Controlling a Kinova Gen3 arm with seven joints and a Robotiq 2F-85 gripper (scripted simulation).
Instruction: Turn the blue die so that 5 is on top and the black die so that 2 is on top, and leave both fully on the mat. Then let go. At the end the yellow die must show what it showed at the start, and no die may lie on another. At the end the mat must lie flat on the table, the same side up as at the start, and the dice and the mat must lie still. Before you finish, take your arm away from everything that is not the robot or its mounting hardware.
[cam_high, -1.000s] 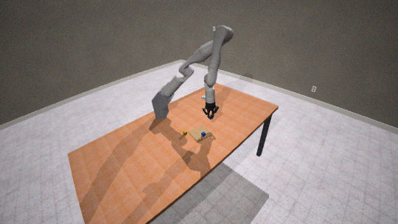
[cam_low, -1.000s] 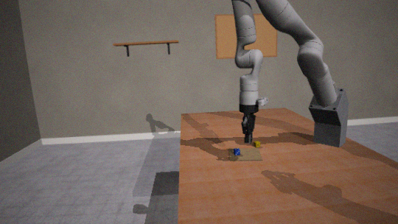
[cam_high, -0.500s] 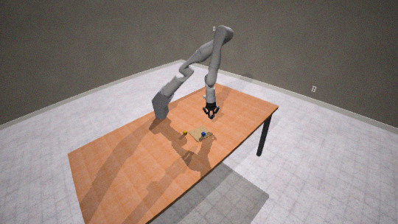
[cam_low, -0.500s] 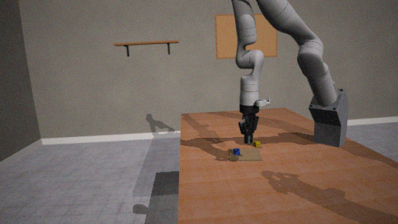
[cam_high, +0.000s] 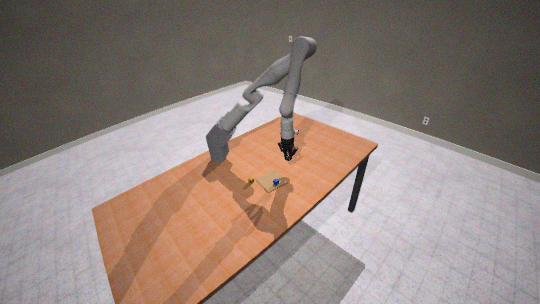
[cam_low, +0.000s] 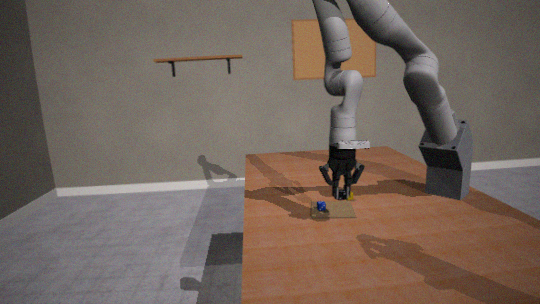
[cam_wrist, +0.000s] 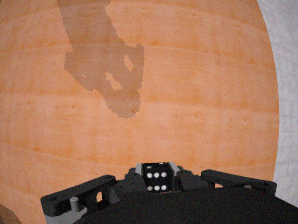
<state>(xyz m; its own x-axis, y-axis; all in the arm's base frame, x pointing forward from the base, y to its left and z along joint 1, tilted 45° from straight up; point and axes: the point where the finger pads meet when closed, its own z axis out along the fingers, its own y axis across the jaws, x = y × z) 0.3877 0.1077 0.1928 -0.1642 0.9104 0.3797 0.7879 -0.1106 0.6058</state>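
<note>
My gripper (cam_high: 288, 156) hangs above the table, past the mat, and is shut on the black die (cam_wrist: 156, 177). The wrist view shows the die between the fingers with a face of several white pips towards the camera. The gripper also shows in the exterior view (cam_low: 343, 194). The tan mat (cam_high: 272, 181) lies flat on the table. The blue die (cam_high: 276, 182) sits on the mat near one edge; it also shows in the exterior view (cam_low: 321, 205). The yellow die (cam_high: 251, 180) lies on the table just beside the mat, and it shows behind my fingers in the exterior view (cam_low: 351, 196).
The arm's grey base (cam_high: 218, 142) stands on the table behind the mat. The table's edge (cam_high: 325, 197) runs a short way beyond the mat. A shelf (cam_low: 198, 59) and an orange panel (cam_low: 306, 50) hang on the far wall.
</note>
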